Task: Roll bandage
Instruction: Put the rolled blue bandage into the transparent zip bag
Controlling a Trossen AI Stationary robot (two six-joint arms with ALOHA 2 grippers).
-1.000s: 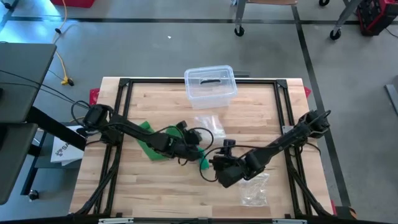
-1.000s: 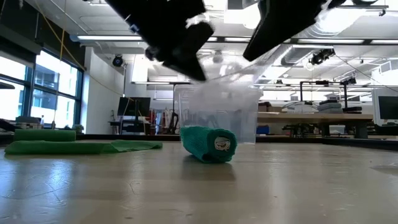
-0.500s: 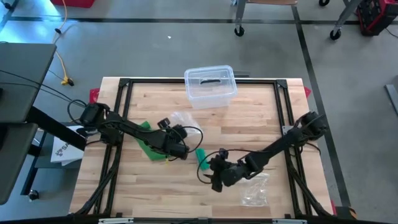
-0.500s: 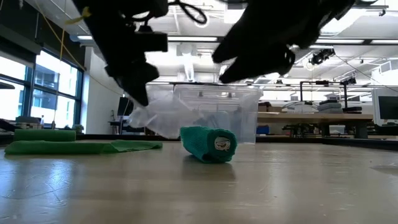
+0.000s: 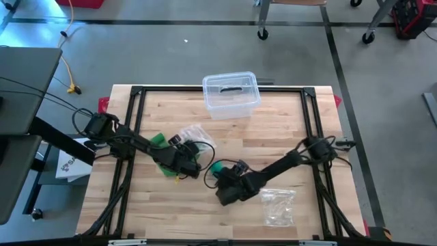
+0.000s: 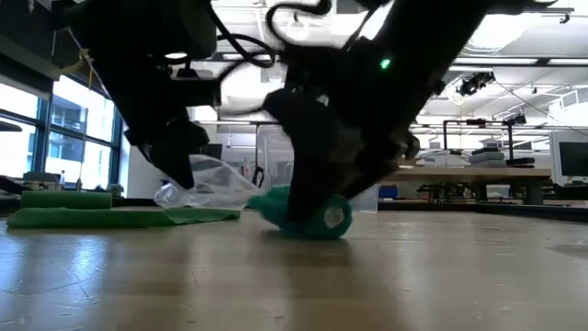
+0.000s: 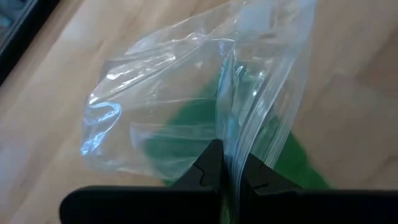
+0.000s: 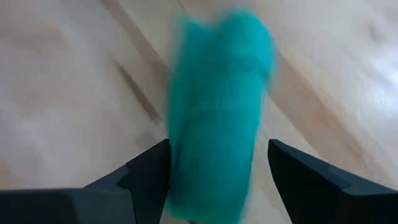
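while the high view partly hides it under the arm, the right wrist view shows the teal bandage roll (image 8: 214, 112), fuzzy and cylindrical, lying on the wooden table (image 8: 74, 81) between the wide-spread jaws of the right gripper (image 8: 217, 177). the left gripper (image 7: 227, 168) pinches a crinkly clear plastic bag (image 7: 186, 99) in closed jaws, green cloth (image 7: 186, 134) visible through it.

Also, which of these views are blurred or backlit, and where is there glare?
Right wrist view: the teal bandage roll between the open right claw is smeared by motion blur. Low view: both arms are dark silhouettes against bright ceiling lights and windows. Left wrist view: the clear plastic bag, pinched by the left claw, carries white glare streaks. High view: even light, no blur.
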